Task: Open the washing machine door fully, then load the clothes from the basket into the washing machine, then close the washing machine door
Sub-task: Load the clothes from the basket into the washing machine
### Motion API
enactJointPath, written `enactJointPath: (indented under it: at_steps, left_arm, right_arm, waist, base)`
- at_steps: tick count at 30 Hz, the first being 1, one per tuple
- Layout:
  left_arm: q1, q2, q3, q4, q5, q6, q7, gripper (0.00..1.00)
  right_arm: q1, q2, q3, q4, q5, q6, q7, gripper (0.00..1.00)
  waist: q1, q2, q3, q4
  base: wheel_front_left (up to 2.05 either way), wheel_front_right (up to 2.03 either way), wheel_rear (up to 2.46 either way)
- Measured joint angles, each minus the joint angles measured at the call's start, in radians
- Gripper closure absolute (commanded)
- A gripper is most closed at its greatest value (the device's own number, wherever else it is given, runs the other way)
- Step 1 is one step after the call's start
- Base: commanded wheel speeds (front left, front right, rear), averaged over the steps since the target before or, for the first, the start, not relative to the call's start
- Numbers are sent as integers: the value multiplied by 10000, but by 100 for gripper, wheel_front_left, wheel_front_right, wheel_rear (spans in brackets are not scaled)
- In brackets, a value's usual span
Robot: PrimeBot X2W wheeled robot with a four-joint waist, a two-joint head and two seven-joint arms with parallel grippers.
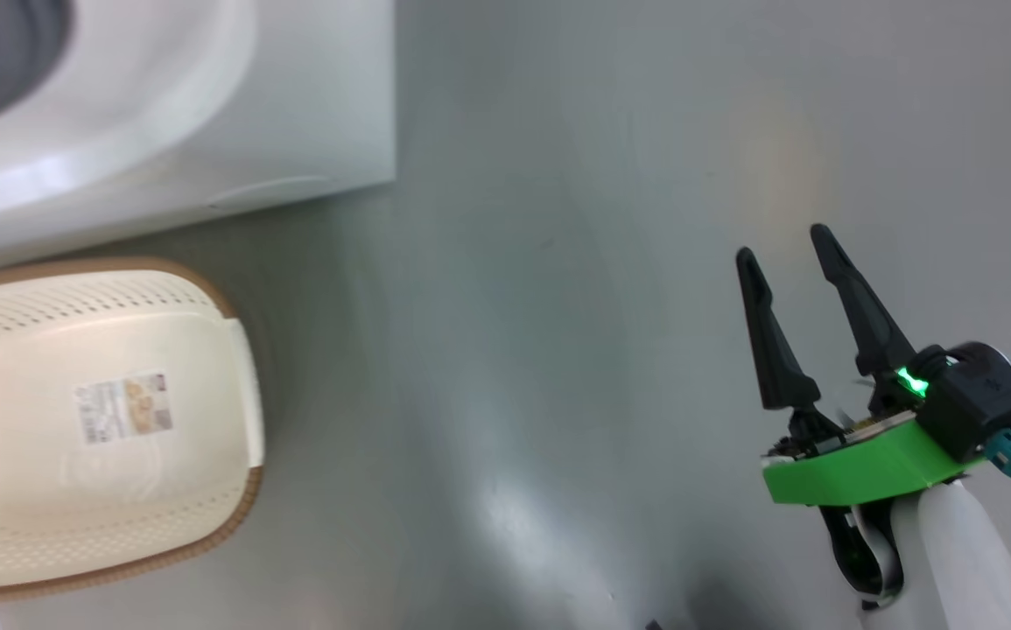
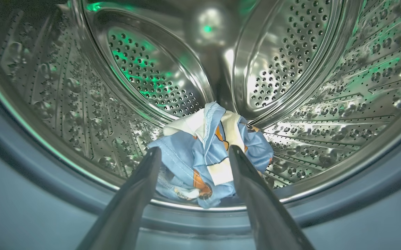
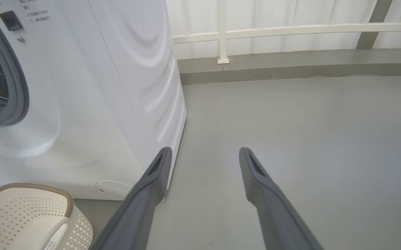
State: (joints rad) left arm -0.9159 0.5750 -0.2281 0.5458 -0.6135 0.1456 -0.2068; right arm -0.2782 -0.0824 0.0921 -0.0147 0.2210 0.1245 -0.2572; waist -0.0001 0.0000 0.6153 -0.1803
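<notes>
One bundle of clothes lay inside the washing machine, low in the steel drum and close to its front lip. It was light-blue printed fabric with white folded into it. The left pincer reached through the mouth with its two fingers spread wide, both tips in front of the bundle. Whether a tip touched the cloth could not be told. The grey gasket ringed the drum's edge all round, with room between it and both fingers.

One basket stood on the floor, just beside the machine's lower front, with one label showing on its bare bottom. One round flap sat near the machine's bottom corner.

The right pincer hung over open floor, well apart from the basket and past the machine's corner edge. Its two fingers were spread and pinched nothing. Beyond it, bare floor ran to a low kerb under a white rail.
</notes>
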Motion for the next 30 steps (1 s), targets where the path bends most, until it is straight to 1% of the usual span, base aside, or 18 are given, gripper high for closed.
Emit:
enactJointPath:
  at_steps: [3,10,13,16,18,22,23,30]
  left_arm:
    - [1044,-205,21,-846,-44,240,-219,0]
    - [3863,-763,157,-3384,79,1189,-431,0]
    - [5053,-920,167,-4343,247,1469,-454,0]
    - [6134,-1239,201,-5164,384,1870,-456,0]
    - [6781,-1463,169,-5647,518,2046,-456,0]
    - [7676,-1873,42,-6245,884,2211,-456,0]
    - [7676,-1873,42,-6245,884,2211,-456,0]
    - [8761,-2410,-276,-6577,1287,2180,-456,0]
  right_arm:
    - [224,-69,-107,-6,-33,0,0,0]
    - [760,-184,-255,-17,-140,0,0,0]
    - [952,-240,-359,-10,-359,0,0,0]
    - [1162,-291,-368,0,-372,0,0,0]
    - [1302,-376,-345,4,-401,0,0,0]
    - [1419,-441,-328,48,-435,0,2,0]
    - [1419,-441,-328,48,-435,0,2,0]
    - [2152,-431,-445,8,-441,0,192,0]
  waist:
    - [0,0,-293,181]
    - [0,1,-995,590]
    - [0,0,-1315,749]
    - [0,0,-1626,892]
    - [0,0,-1808,993]
    - [0,1,-2165,1171]
    - [0,1,-2165,1171]
    - [0,0,-2852,1453]
  base:
    - [0,0,0]
    - [0,0,0]
    - [0,0,0]
    - [0,0,0]
    - [0,0,0]
    - [0,0,0]
    - [0,0,0]
    - [0,0,0]
